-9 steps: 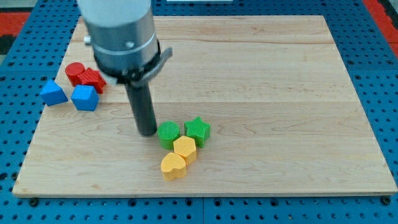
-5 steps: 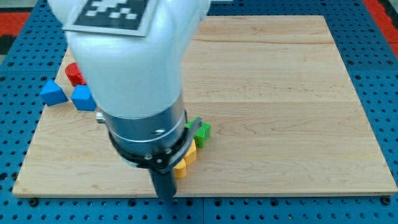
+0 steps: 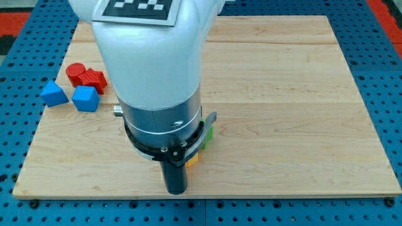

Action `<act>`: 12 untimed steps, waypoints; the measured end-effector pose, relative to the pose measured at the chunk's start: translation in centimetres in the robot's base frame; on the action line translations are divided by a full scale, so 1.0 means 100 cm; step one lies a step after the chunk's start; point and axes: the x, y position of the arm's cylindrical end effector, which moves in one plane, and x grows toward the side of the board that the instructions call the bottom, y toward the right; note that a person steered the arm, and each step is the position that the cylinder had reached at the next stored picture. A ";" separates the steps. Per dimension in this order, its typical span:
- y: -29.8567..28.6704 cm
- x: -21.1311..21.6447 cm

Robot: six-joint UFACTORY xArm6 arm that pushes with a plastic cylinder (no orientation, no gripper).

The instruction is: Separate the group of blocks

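My tip (image 3: 176, 191) near board (image 3: 301, 94) bottom edge, just below green-yellow cluster; bare rod, nothing to open or close, holds nothing. Cluster mostly hidden behind arm: only yellow sliver (image 3: 192, 159) and green sliver (image 3: 206, 133) show. Contact unclear. Advice: push up-view through cluster's middle, slow, so blocks part sideways. Red blocks (image 3: 86, 76) and blue blocks (image 3: 70, 95) well apart at view's left; leave them
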 end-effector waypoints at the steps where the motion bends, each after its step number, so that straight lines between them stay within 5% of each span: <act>1: 0.009 -0.010; 2: 0.052 -0.025; 4: 0.067 0.010; 6: -0.031 0.011; 8: -0.056 -0.040; 12: 0.088 -0.102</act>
